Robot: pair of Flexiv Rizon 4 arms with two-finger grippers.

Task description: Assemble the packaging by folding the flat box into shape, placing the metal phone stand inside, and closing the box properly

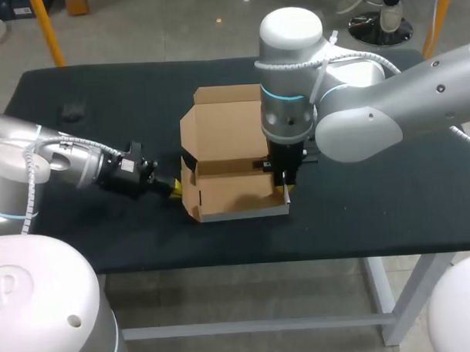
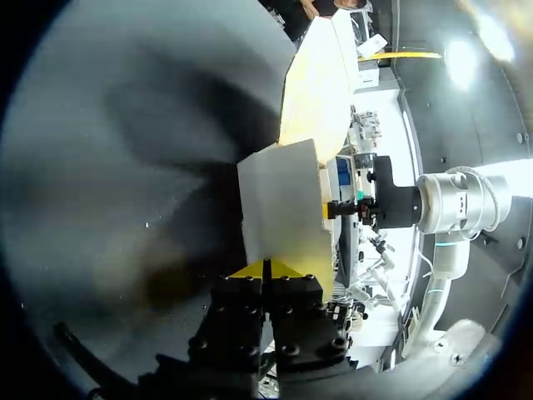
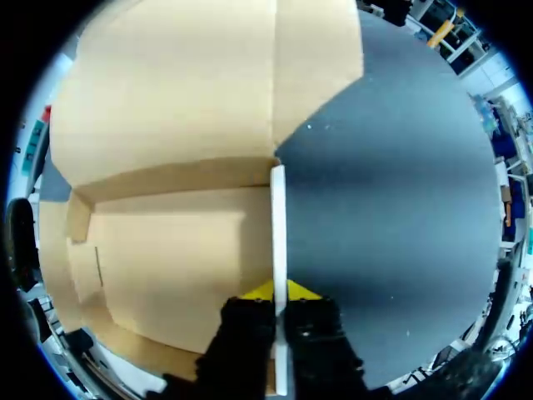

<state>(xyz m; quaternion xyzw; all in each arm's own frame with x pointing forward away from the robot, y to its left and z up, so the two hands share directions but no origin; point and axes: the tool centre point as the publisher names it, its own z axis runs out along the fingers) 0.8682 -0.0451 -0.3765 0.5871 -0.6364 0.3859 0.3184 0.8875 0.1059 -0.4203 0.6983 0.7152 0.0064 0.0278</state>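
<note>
1. Right hand (image 3: 280,292): it comes down from above, narrow, with both yellow tips pressed on the right wall (image 3: 278,217) of the box (image 1: 235,193), one tip inside and one outside. The wall stands upright between them, its pale cut edge running straight ahead of the hand.
2. Left hand (image 2: 266,271): it reaches in low and level from our left, also narrow. It is pressed on the outside of the left wall (image 2: 279,200), with nothing between its tips.
3. The box sits mid-counter, floor down, front and side walls raised. The lid (image 1: 225,122) is laid open toward the far side.
4. Key relation: the box lies directly between the two hands, its long axis running left to right from one hand to the other. The right hand holds one short end and the left pushes on the other from outside, so neither is free.
5. We see no stand inside the box; the floor looks bare in the right wrist view.
6. A small dark object (image 1: 72,112) lies on the counter (image 1: 375,210) at the far left, well apart from the box. We cannot tell whether it is the phone stand.
7. Judgement: if it is the stand, the left arm is the nearer one. It would have to back away from its wall first, and the wall may sag unless it is locked.
8. Stage, as we judge it: the box is being shaped. Loading and closing are not yet done.
</note>
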